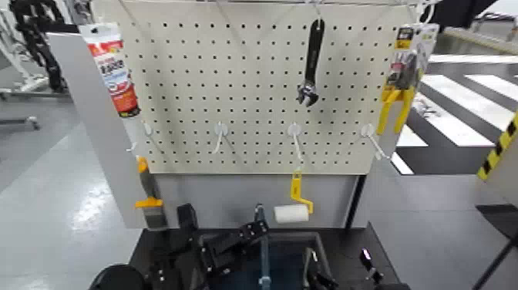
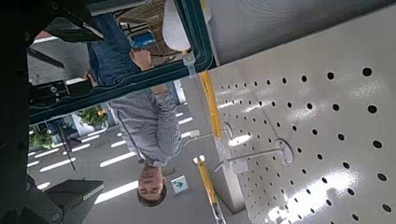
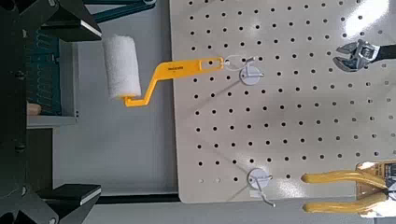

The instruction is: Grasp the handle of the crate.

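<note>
The crate point(image 1: 289, 258) sits at the bottom of the head view, its dark blue inside showing. Its handle point(image 1: 264, 248) rises upright over the middle as a thin blue-grey bar. My left gripper point(image 1: 250, 231) reaches in from the left, right beside the bar. In the left wrist view the handle point(image 2: 131, 86) runs across the gap between the two spread fingers of the left gripper point(image 2: 93, 112), which is open. My right gripper point(image 3: 79, 110) is open over the crate's point(image 3: 45, 70) right end, with nothing between its fingers.
A white pegboard point(image 1: 231, 85) stands behind the crate, with a black wrench point(image 1: 311, 65), yellow-handled pliers point(image 1: 397, 92) and a tube point(image 1: 114, 65). A yellow-handled paint roller point(image 1: 291, 212) hangs just above the crate's far side. A person point(image 2: 149, 121) stands off to the side, in front of the board.
</note>
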`<action>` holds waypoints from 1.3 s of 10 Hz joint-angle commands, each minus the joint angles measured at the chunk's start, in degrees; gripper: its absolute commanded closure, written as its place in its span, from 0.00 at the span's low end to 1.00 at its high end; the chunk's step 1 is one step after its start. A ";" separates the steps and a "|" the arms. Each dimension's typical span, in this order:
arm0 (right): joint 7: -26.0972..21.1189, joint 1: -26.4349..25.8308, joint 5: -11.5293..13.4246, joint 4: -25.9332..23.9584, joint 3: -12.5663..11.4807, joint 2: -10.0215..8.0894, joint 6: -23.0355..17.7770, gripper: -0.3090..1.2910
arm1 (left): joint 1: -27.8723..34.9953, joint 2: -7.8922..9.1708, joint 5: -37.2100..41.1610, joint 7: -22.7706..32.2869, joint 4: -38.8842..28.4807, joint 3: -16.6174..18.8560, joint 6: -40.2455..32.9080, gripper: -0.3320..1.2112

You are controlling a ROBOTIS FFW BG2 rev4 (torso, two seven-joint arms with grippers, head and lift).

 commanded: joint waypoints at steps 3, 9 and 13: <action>0.00 0.00 -0.10 0.08 -0.01 0.02 -0.24 0.29 | -0.26 0.02 0.53 0.00 0.72 -0.60 1.34 0.75; 0.00 0.00 -0.19 0.26 -0.01 0.02 -0.59 0.29 | 0.18 -0.24 1.41 0.00 0.98 -1.57 2.22 0.99; -0.09 0.18 -0.19 0.17 -0.18 0.11 -0.59 0.29 | 1.59 -0.68 2.47 0.35 -0.86 -1.57 2.22 0.99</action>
